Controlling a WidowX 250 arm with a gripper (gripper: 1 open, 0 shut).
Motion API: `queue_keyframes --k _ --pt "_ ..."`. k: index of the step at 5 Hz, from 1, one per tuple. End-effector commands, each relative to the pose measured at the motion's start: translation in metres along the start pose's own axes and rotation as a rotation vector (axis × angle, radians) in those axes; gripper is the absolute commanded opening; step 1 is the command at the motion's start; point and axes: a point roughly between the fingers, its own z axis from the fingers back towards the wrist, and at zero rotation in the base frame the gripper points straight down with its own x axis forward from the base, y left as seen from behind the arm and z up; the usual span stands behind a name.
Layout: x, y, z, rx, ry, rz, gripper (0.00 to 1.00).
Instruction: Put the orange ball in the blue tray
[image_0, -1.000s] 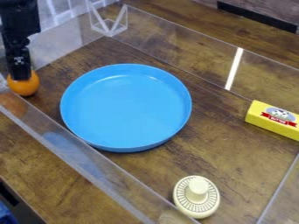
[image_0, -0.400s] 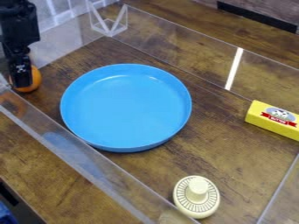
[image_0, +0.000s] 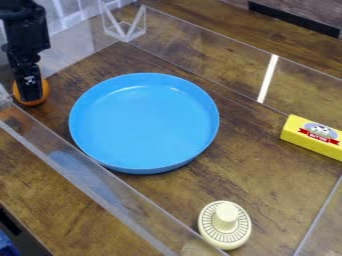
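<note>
Orange ball (image_0: 42, 95) sits on the desk (image_0: 254, 110) beneath the tool (image_0: 28, 88), whose dark fingers come down around it, presumably to grip it; whether they are closed on it I cannot tell. Beyond the tool's ball side waits the blue tray (image_0: 143, 122), probably kept flat to receive it.

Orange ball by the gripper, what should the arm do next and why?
Probably finish closing the gripper on the orange ball before any lift: its dark fingers are down over the ball, which sits on the table outside the blue tray. Whether they grip it firmly yet, I can't tell.
</note>
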Motion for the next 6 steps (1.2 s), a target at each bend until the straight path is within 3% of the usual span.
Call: queue_keyframes --k 1,2,3,5,6 --pt "-0.0012 0.0061 0.0005 0.026 -0.012 0.014 0.0" --pt "0.0 0.0062 -0.0027 0.027 -0.014 0.018 0.0" --pt "0.0011 0.0068 -0.0059 0.031 -0.015 0.021 1.0" --pt "0.0006 0.0055 -0.007 0.03 -0.016 0.032 1.0" --pt "0.0023 0.0064 -0.0029 0.03 -0.015 0.024 0.0"
